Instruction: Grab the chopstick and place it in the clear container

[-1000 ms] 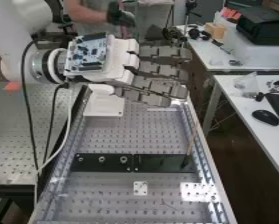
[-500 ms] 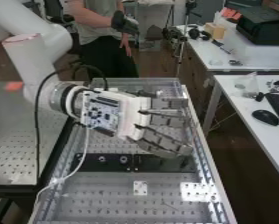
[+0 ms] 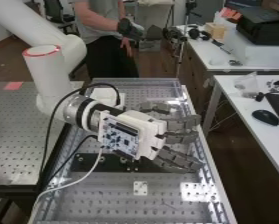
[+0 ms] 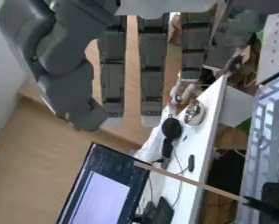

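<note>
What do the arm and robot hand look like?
The rounded white arm has a red ring at one joint. The robot hand has a white shell, dark grey fingers and a blue circuit board; black and white cables run alongside.

"How does the light look in the high view?"

"Bright over the perforated bench [image 3: 169, 212]; where it comes from, I can't tell. Glare nearly whitens the small plate [image 3: 199, 192] near the right side, and glints run along the metal rail [image 3: 220, 210]."

"Any shadows?"

"Deep ones beside and below the white desk [image 3: 243, 111]."

"And the wrist view?"

"The monitor's screen [image 4: 100, 200] glows pale inside its dark frame, while the wood-toned surface [image 4: 50, 160] next to it is softly, quite evenly lit."
</note>
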